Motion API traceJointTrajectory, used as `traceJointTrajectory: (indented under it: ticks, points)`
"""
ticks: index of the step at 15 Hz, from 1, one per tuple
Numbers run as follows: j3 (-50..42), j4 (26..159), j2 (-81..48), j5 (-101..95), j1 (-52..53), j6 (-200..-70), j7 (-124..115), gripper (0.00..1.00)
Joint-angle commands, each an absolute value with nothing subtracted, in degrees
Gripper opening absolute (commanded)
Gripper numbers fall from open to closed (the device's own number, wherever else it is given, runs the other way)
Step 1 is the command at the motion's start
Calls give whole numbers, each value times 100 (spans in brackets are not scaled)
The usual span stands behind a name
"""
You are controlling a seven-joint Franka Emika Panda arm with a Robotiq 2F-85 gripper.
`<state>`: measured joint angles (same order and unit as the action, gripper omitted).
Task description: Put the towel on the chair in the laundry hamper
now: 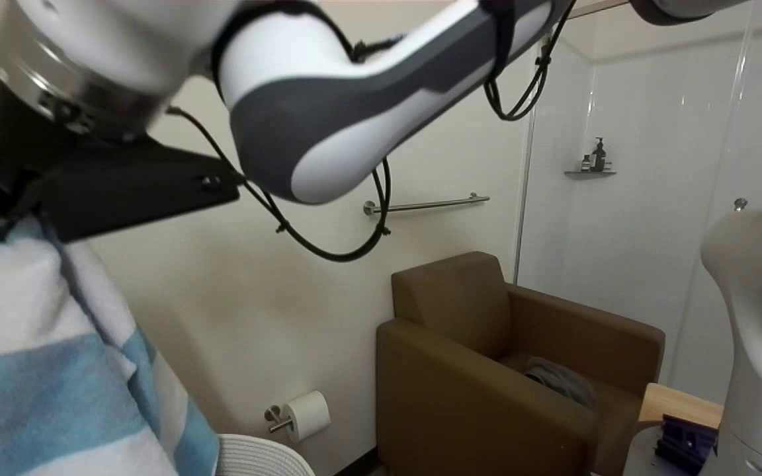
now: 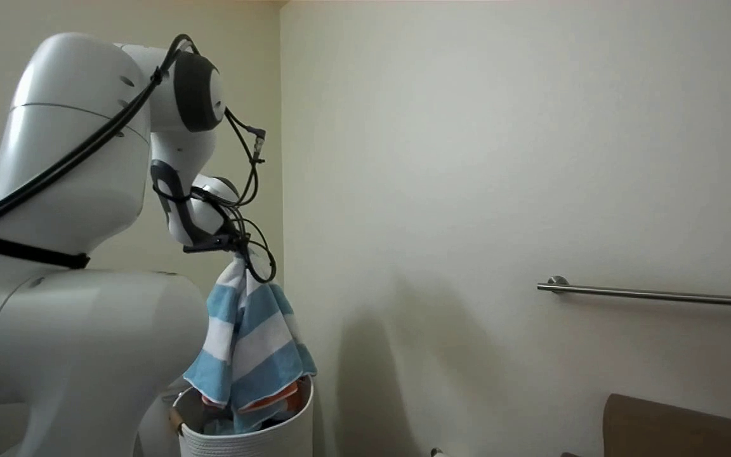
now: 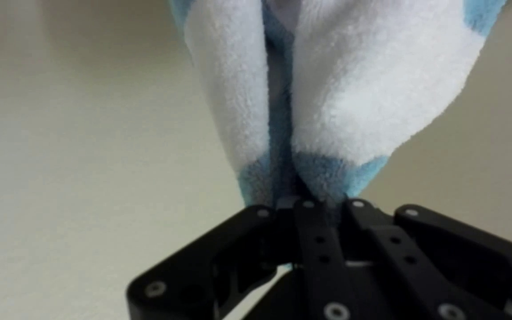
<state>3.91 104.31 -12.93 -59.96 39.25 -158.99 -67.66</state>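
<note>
Gripper [image 3: 332,211] nearly closed, pinching towel [image 2: 261,346]; lower it fully w/in hamper [image 2: 248,446] (depth hard to judge) b4 letting go.

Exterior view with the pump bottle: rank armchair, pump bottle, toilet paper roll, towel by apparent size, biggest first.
1. Armchair and towel: too close to rank; both run out of frame, and the towel looks nearer the camera.
2. Toilet paper roll
3. Pump bottle
</note>
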Motion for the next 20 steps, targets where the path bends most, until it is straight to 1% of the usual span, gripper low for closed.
traceJointTrajectory:
  ticks: [1, 3, 5, 8, 10, 11, 12, 13, 15, 16, 18, 19, 20]
  points:
    - [247, 10970, -1622, -5715, 3388, -17324, -6688, 7]
    - [386, 11252, -1997, -5259, 2981, -17804, -6350, 7]
    - [668, 11264, -2397, -4954, 2604, -17897, -5964, 7]
    - [1416, 11004, -2969, -4446, 2012, -17328, -5193, 7]
    - [1579, 10773, -3320, -3587, 2075, -17033, -4239, 7]
    - [2086, 10526, -3615, -3651, 1705, -16848, -4038, 7]
    - [1902, 10407, -3772, -3060, 2007, -16782, -3453, 7]
    - [2423, 10181, -4026, -3234, 1617, -16486, -3379, 7]
    - [2678, 9879, -4446, -3012, 1532, -16099, -2889, 7]
    - [2394, 9804, -4537, -2317, 1856, -16033, -2329, 7]
    - [2218, 9689, -4701, -1579, 1970, -15834, -1646, 7]
    - [2163, 9613, -4774, -1310, 1997, -15722, -1416, 32]
    - [2122, 9604, -4870, -1105, 2015, -15759, -1183, 33]
